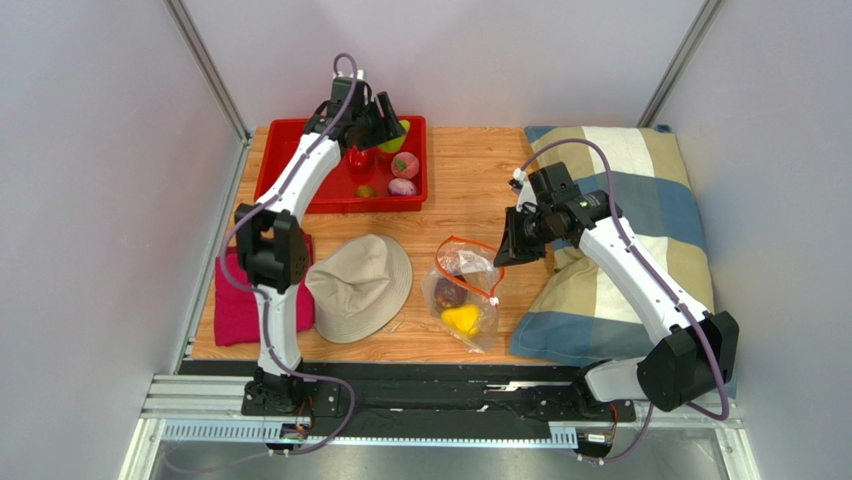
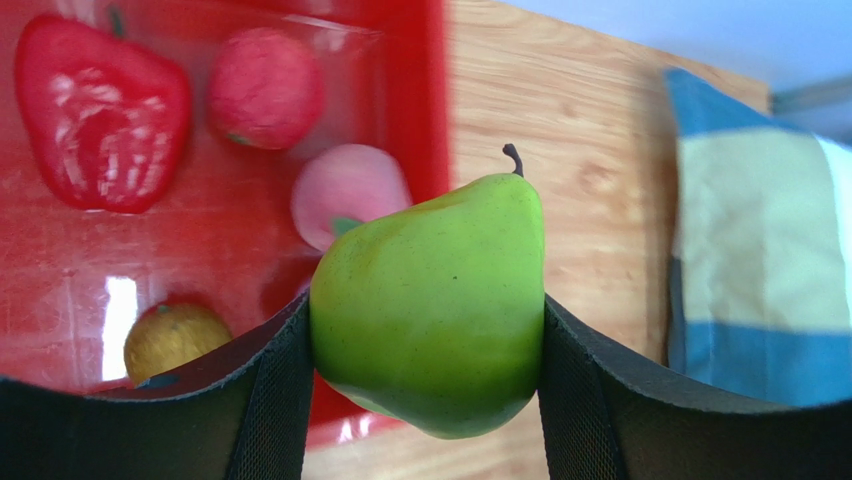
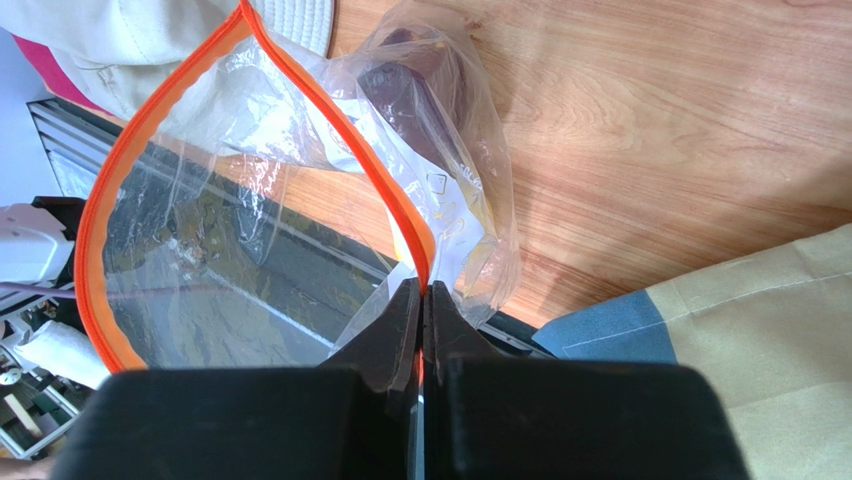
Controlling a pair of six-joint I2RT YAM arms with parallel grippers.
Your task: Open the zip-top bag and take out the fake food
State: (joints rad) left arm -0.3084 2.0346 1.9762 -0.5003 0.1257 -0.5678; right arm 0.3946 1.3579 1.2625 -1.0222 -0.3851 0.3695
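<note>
— What takes up the most room?

— The wooden table point(image 1: 470, 190), pale boards with a clear grain. On its right side lies a soft, plump pillow point(image 1: 640, 190) in blue, cream and tan checks.

— And on the left?

— A floppy beige cloth hat point(image 1: 360, 285), crown up, with a folded pink cloth point(image 1: 235, 310) just beside it. At the far edge sits a glossy red plastic tray point(image 1: 340, 207), rectangular and shallow.

— Where is the zip-top bag?

— The zip-top bag point(image 3: 260, 120) is on the table between hat and pillow. It is clear, crinkled film, and its orange zipper strip point(image 3: 87, 250) gapes in a wide loop. The right gripper point(image 3: 421, 300) has its jaws pressed together on that strip, pinching the rim and holding it up.

— Anything inside?

— A smooth yellow piece point(image 1: 461, 319) and a dark maroon piece point(image 1: 449, 293), low in the bag.

— And the left gripper?

— The left gripper point(image 2: 430, 400) stands spread wide around a matte green pear point(image 2: 430, 290) with a brown stem, one black pad on each flank, above the tray's right edge. In the tray lie a shiny red pepper point(image 2: 100, 110), a rosy round fruit point(image 2: 265, 88), a pale pink fruit point(image 2: 345, 190) and a small yellow-brown ball point(image 2: 172, 340).
</note>
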